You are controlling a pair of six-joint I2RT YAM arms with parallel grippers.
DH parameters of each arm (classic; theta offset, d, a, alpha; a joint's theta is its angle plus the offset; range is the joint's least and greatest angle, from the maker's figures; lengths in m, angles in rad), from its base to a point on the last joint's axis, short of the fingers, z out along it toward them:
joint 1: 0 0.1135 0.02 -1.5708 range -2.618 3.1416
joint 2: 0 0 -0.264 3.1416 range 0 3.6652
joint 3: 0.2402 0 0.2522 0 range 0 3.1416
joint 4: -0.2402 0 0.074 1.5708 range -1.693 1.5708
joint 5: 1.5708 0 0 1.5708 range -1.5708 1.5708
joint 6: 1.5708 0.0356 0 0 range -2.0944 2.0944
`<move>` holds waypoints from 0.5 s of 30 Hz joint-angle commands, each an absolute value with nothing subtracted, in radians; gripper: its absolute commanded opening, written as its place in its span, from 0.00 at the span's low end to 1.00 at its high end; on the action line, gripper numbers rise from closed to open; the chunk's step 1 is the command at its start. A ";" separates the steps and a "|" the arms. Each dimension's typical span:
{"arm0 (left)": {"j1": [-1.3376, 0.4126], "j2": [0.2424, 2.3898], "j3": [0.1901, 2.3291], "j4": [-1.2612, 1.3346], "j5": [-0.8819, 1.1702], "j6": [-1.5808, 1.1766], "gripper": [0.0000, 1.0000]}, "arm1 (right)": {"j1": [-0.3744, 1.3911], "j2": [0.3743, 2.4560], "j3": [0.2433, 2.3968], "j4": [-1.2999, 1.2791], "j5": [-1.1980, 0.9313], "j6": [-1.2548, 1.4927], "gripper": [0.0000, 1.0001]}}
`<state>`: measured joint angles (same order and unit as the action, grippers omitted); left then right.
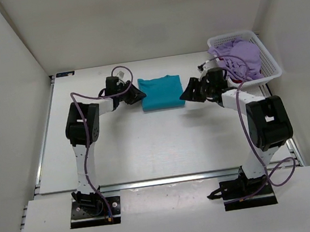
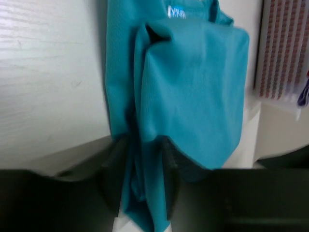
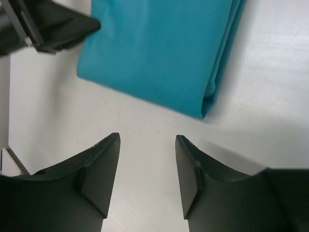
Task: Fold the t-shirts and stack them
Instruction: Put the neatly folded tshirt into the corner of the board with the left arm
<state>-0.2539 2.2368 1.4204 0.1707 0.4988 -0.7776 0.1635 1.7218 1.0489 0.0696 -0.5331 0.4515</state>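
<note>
The teal t-shirt [image 1: 162, 92] lies folded at the back middle of the table. My left gripper [image 1: 139, 94] is at its left edge, closing on a bunch of the teal cloth [image 2: 145, 174]. My right gripper [image 1: 185, 93] sits just off the shirt's right edge, open and empty; the wrist view shows bare table between its jaws and the folded teal shirt [image 3: 159, 53] ahead. The lavender t-shirt [image 1: 240, 58] is crumpled in the basket. The dark red shirt is just in view under the lavender one.
A white mesh basket [image 1: 271, 63] stands at the back right corner, close to the right arm. White walls enclose the table on the left, back and right.
</note>
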 commanded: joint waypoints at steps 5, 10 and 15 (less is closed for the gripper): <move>-0.285 2.324 1.566 0.138 0.498 -0.805 0.02 | 0.202 1.600 0.868 0.204 -0.526 0.476 0.47; -0.275 2.350 1.679 0.169 0.500 -0.900 0.00 | 0.250 1.522 0.732 0.239 -0.514 0.488 0.47; -0.102 2.298 1.714 0.084 0.410 -0.880 0.00 | 0.275 1.459 0.664 0.236 -0.523 0.477 0.47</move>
